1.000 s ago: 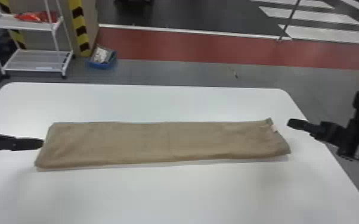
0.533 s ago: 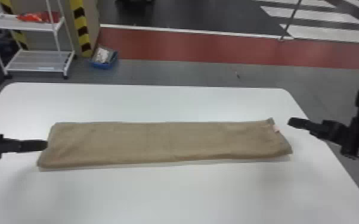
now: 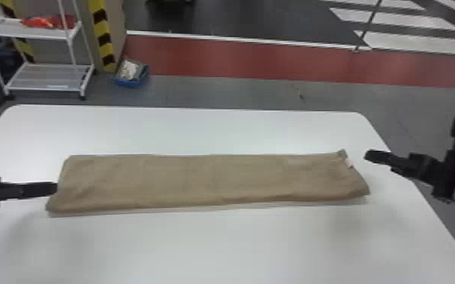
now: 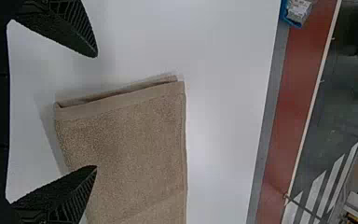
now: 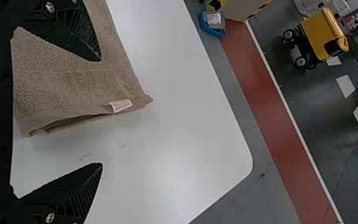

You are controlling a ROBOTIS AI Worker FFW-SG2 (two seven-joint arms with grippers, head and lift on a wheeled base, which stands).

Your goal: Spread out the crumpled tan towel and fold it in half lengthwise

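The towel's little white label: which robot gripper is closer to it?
The right gripper, hovering by the end of the towel with the label; the left gripper is at the opposite end.

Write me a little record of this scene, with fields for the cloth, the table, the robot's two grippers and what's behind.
Cloth: tan towel, a long, flat strip; layers show at both ends, so it looks folded
Label: small pale label at the towel's right end, near the far corner
Surface: white table
Left gripper: left gripper open and empty, at the towel's left end
Right gripper: right gripper open and empty, near the right end
Behind: white shelf rack, blue bin on the floor
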